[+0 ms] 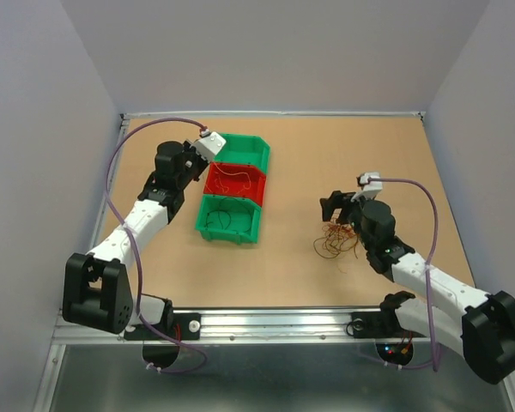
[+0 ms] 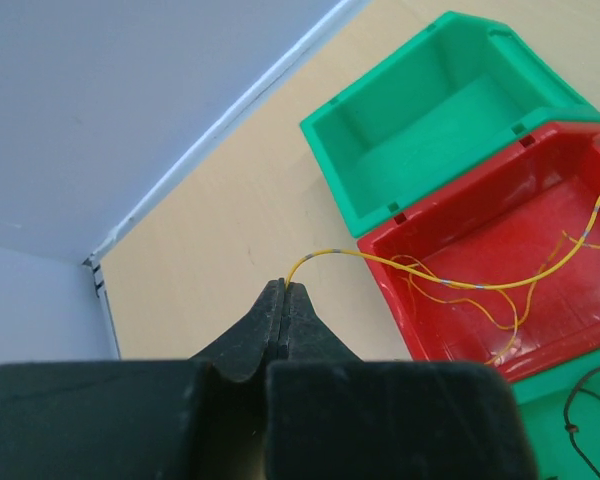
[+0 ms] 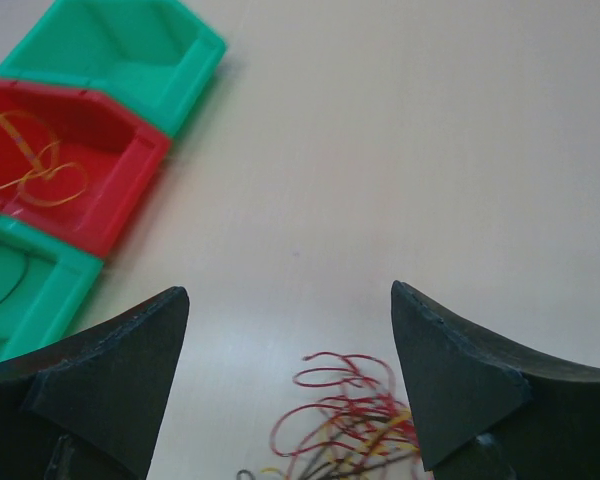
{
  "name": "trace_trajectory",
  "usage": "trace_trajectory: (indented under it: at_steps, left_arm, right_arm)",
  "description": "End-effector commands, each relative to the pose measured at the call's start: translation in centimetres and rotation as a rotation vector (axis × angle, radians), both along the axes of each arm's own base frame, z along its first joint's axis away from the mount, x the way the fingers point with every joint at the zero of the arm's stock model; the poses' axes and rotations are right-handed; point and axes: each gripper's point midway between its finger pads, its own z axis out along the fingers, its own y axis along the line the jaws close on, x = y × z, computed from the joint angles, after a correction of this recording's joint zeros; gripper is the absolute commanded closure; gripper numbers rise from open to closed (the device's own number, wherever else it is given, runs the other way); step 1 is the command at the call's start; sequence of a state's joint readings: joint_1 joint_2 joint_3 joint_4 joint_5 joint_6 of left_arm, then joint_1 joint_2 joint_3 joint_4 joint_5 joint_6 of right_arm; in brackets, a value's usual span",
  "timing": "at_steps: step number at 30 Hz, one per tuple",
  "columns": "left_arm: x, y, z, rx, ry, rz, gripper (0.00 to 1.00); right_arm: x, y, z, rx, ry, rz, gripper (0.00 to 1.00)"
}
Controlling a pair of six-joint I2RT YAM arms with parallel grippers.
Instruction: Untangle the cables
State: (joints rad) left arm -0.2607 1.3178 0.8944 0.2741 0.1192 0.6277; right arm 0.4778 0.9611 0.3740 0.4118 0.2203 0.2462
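Tan tabletop [image 1: 343, 154], grey walls. Far left: left gripper [image 2: 285, 298] pinched shut on orange-yellow cable [image 2: 460, 284] trailing into red bin [image 2: 500, 205]. Near right: right gripper [image 3: 288, 288] spread wide, empty, above tangled cables [image 3: 345, 415]. Risk: closing on several loops together could tighten the snarl.

— Where are the bins?
— Three stand in a touching row on the left half of the surface [image 1: 326, 154]: far bin [image 1: 262, 154], middle bin [image 1: 259, 184], near bin [image 1: 227, 235].
— And the tangle of cables [image 1: 335, 239]?
— On the right half, under the right hand [image 3: 288, 288]. One cable [image 2: 430, 278] runs from the left hand [image 2: 284, 288], just left of the bins, into the middle bin. A second cable [image 1: 220, 215] lies in the near bin.
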Motion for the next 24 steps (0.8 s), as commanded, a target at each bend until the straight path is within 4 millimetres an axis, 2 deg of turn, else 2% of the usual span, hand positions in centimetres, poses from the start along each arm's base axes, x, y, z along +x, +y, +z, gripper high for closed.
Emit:
trace_trajectory:
  at_steps: [1,2,3,4,6,7,8,10,11,13,14,15,16,17,20,21,22,23,24]
  left_arm:
    - [-0.9,-1.6,-0.1,0.024,0.024,-0.124,1.0]
    - [-1.1,-2.1,-0.3,0.016,0.037,-0.15,1.0]
    - [-1.2,-2.3,-0.4,0.011,0.039,-0.16,1.0]
    - [-1.2,-2.4,-0.4,0.007,0.044,-0.165,1.0]
    - [-1.3,-2.6,-0.5,0.0,0.048,-0.175,1.0]
    - [-1.2,-2.7,-0.5,-0.001,0.049,-0.175,1.0]
    - [-1.3,-2.8,-0.5,-0.004,0.049,-0.182,1.0]
    - [-1.3,-2.8,-0.5,-0.006,0.05,-0.184,1.0]
    - [-1.3,-2.8,-0.6,-0.008,0.051,-0.184,1.0]
    - [-1.3,-3.0,-0.6,-0.01,0.051,-0.191,1.0]
    - [-1.3,-3.0,-0.7,-0.012,0.054,-0.19,1.0]
    - [-1.2,-3.0,-0.9,-0.012,0.058,-0.19,1.0]
    - [-1.1,-3.0,-0.9,-0.01,0.058,-0.189,1.0]
    - [-1.1,-3.0,-0.9,-0.01,0.06,-0.187,1.0]
    - [-1.0,-2.9,-0.9,-0.01,0.057,-0.181,1.0]
    - [-1.1,-2.8,-0.9,-0.01,0.057,-0.18,1.0]
    - [-1.1,-2.8,-0.6,-0.015,0.051,-0.178,1.0]
    - [-1.1,-2.8,-0.6,-0.017,0.05,-0.178,1.0]
    - [-1.2,-2.8,-0.5,-0.019,0.049,-0.179,1.0]
  right_arm:
    - [0.2,7.0,4.8,0.105,-0.1,0.347,0.15]
    - [-0.4,8.8,5.0,0.125,-0.1,0.454,0.16]
    - [-0.3,9.7,5.3,0.137,-0.111,0.498,0.17]
    - [0.3,11.3,5.7,0.153,-0.113,0.569,0.18]
    - [1.0,13.0,6.4,0.156,-0.128,0.638,0.18]
    - [1.8,14.0,4.6,0.149,-0.083,0.668,0.18]
    - [2.2,15.2,6.1,0.142,-0.127,0.722,0.17]
    - [2.7,17.1,5.7,0.119,-0.128,0.782,0.15]
    - [3.6,18.5,5.3,0.091,-0.142,0.822,0.15]
    - [3.9,20.1,5.1,0.061,-0.166,0.876,0.15]
    - [4.1,21.0,3.4,0.057,-0.131,0.912,0.15]
    - [4.5,21.9,4.4,0.051,-0.168,0.942,0.17]
    - [4.5,22.6,4.0,0.049,-0.165,0.971,0.17]
    - [4.4,23.2,2.8,0.047,-0.145,1.003,0.18]
    - [4.7,25.2,3.0,0.029,-0.18,1.045,0.18]
    - [4.8,25.7,1.8,0.025,-0.155,1.055,0.18]
    - [5.0,26.6,2.5,0.015,-0.181,1.068,0.18]
    - [5.2,27.0,2.2,0.009,-0.174,1.068,0.18]
    - [5.5,27.3,0.9,-0.001,-0.137,1.061,0.19]
